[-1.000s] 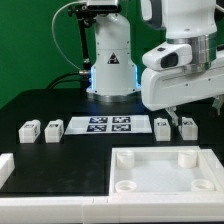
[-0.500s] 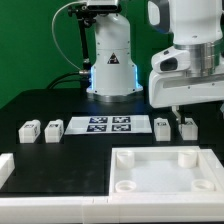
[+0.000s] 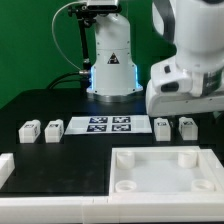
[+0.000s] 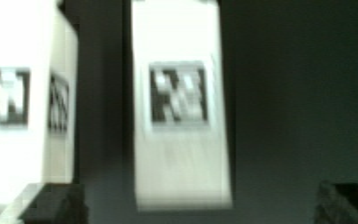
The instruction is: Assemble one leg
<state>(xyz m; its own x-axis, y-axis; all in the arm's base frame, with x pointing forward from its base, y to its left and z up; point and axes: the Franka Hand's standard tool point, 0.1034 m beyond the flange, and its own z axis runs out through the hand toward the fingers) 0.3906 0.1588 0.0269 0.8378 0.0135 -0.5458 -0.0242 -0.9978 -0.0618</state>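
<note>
The leg (image 4: 179, 110), a white block, turns its black-and-white square tag (image 4: 179, 93) to the wrist camera, the pattern too blurred to read. It lies in line with the gap between the two dark fingertips (image 4: 34, 205) of the gripper (image 4: 194, 208), which stand wide apart and hold nothing. A neighbouring leg (image 4: 25, 100), also tagged, lies just beside it.

In the exterior view the arm's white wrist housing (image 3: 185, 88) hangs over a pair of legs (image 3: 163, 126) at three o'clock of the marker board (image 3: 107, 125); which of the two is the leg, I cannot tell. Two more legs (image 3: 29, 129) lie at nine o'clock of that board, and the tray-like part (image 3: 165, 172) at five.
</note>
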